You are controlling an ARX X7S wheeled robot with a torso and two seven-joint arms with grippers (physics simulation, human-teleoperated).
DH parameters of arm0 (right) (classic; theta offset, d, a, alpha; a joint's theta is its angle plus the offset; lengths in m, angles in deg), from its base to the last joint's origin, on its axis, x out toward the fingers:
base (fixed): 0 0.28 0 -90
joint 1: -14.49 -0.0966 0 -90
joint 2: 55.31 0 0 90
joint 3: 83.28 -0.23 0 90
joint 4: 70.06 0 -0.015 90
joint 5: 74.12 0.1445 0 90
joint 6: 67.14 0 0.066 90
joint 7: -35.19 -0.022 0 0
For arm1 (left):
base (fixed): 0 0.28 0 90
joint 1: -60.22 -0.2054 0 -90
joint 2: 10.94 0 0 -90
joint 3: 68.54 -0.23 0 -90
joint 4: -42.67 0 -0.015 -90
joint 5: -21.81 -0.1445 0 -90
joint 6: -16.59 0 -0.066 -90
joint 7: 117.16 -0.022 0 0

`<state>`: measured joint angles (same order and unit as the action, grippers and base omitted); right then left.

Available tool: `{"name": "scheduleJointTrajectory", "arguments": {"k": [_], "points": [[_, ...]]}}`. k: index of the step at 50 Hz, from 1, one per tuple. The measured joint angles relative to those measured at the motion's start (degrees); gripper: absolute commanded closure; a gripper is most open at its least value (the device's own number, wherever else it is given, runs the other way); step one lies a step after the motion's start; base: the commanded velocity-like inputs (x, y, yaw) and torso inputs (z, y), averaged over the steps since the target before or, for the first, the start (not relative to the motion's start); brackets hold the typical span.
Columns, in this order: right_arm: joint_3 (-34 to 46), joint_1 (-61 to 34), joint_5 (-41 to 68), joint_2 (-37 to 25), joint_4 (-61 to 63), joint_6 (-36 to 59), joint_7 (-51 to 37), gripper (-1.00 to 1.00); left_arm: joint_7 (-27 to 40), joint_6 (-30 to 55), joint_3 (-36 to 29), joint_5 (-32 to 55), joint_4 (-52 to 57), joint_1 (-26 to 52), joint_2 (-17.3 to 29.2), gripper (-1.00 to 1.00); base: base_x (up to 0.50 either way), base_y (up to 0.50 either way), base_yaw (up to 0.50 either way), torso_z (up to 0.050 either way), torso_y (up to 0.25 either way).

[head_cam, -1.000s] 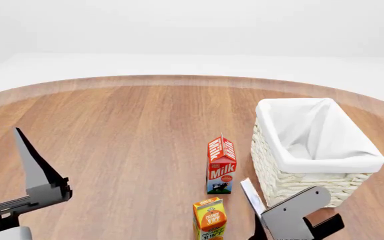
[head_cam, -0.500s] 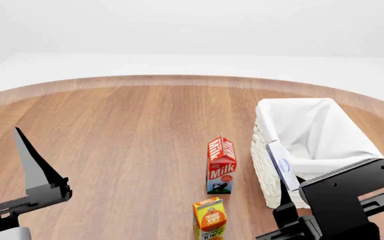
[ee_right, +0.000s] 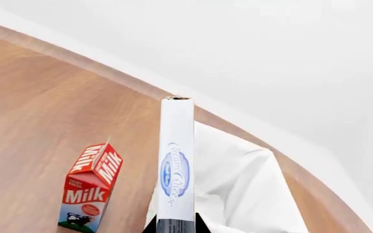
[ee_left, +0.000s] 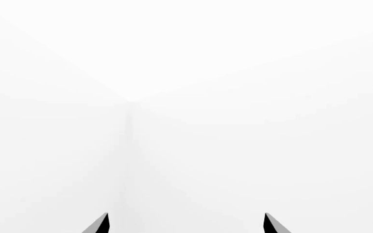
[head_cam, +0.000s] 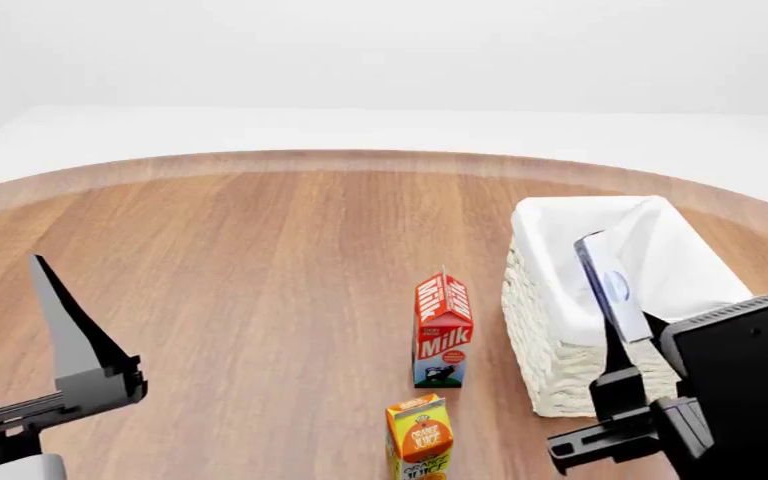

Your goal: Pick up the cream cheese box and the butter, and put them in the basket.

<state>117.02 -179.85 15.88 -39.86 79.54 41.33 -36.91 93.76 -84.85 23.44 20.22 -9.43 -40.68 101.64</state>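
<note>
Right pincer (head_cam: 620, 345) is clamped on the cream cheese box (head_cam: 611, 286) at its lower end, edge-up in front of the basket (head_cam: 544, 350). It looks light and stiff. Left pincer (ee_left: 185, 224) stands open, far aside.

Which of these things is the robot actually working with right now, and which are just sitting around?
Part of the job:
- cream cheese box, held in the right gripper in front of the basket
- basket
- the butter is not in view

Just lying about:
- milk carton
- orange juice carton
</note>
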Motion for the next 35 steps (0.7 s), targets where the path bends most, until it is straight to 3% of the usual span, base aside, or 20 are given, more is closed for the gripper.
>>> {"name": "scheduleJointTrajectory", "arguments": {"k": [16,35], "points": [[-9.82,-6.81,9.4,-3.17,-0.2,8.51,0.61,1.0,0.12,0.09,-0.27,-0.03,0.03,0.01,0.16,-1.0,0.0,0.0,0.0,0.0,0.0],[-14.69,-10.52,14.18,-3.36,-8.49,14.87,6.11,1.0,0.21,0.19,-0.81,-0.13,-0.29,0.34,0.35,-1.0,0.0,0.0,0.0,0.0,0.001]]}}
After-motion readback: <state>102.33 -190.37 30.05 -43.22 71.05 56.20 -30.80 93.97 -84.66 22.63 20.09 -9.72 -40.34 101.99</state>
